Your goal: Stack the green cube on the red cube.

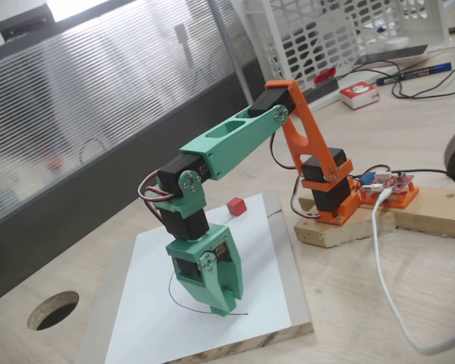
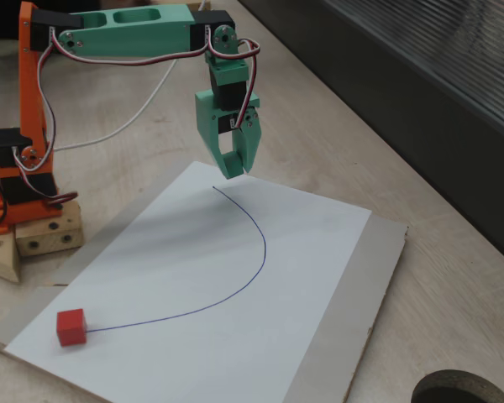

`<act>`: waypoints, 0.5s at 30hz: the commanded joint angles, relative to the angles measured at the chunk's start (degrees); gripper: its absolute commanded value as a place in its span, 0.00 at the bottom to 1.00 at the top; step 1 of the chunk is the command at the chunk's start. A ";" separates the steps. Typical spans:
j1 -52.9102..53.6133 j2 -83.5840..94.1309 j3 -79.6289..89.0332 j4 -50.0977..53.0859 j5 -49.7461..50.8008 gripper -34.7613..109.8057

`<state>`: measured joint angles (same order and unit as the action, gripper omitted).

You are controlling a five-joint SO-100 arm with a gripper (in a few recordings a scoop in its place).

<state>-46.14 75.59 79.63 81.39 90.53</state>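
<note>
- Bright, even daylight in both fixed views
- White sheet [image 2: 235, 285] slightly washed out, no hard glare
- Soft, faint shadows beneath the gripper [image 2: 235, 168]
- Background basket [image 1: 326, 34] overexposed and slightly soft

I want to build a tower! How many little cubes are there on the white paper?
1. The red cube sits on the white paper at one end of the blue curved line. A green cube may be hidden behind the pincer.
</note>
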 commanded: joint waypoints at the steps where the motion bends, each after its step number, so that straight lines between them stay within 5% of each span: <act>1: 2.02 0.44 -0.97 0.18 -0.44 0.34; 15: 3.08 0.35 -1.14 0.09 -0.53 0.34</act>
<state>-43.24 74.88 79.63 81.39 90.53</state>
